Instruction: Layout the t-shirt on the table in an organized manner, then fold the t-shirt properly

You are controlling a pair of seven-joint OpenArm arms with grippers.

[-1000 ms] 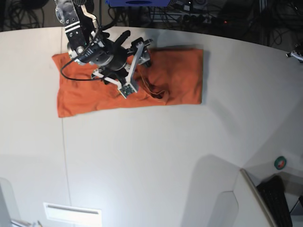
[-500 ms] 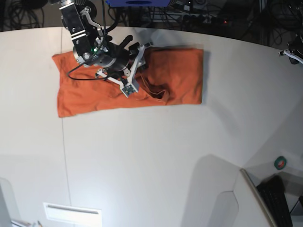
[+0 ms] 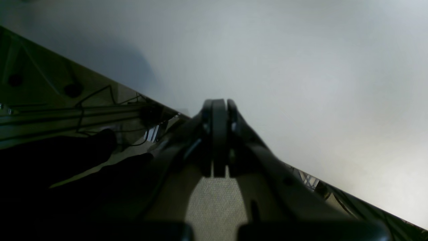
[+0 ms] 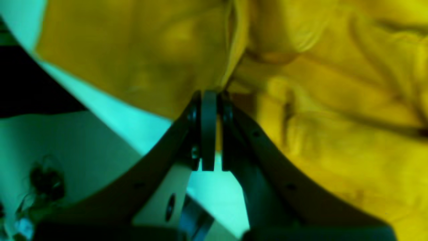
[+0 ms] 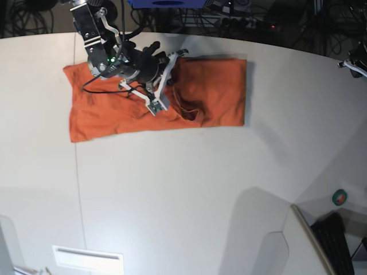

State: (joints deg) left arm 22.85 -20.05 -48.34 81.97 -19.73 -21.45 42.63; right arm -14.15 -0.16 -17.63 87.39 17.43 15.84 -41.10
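Note:
The orange t-shirt [image 5: 212,89] lies as a wide folded band on the far left part of the white table [image 5: 189,189]; it has a rumpled pocket near its middle. My right gripper [image 5: 171,62] sits low over the shirt's middle. In the right wrist view, where the cloth looks yellow, the right gripper [image 4: 209,95] is shut with a fold of the t-shirt [image 4: 334,117] pinched at its tips. My left gripper [image 3: 219,105] is shut on nothing above the bare table [image 3: 301,67] beside its edge. Only a bit of the left arm [image 5: 358,62] shows at the base view's right border.
A thin dark seam [image 5: 77,189] runs down the table's left side. A green tape roll [image 5: 340,197] and a black keyboard [image 5: 335,243] lie at the lower right, beyond a partition. Cables crowd the dark strip behind the far edge [image 5: 258,23].
My right gripper has gone from wide open to shut on the cloth and drawn slightly toward the shirt's far edge. The left gripper has stayed shut.

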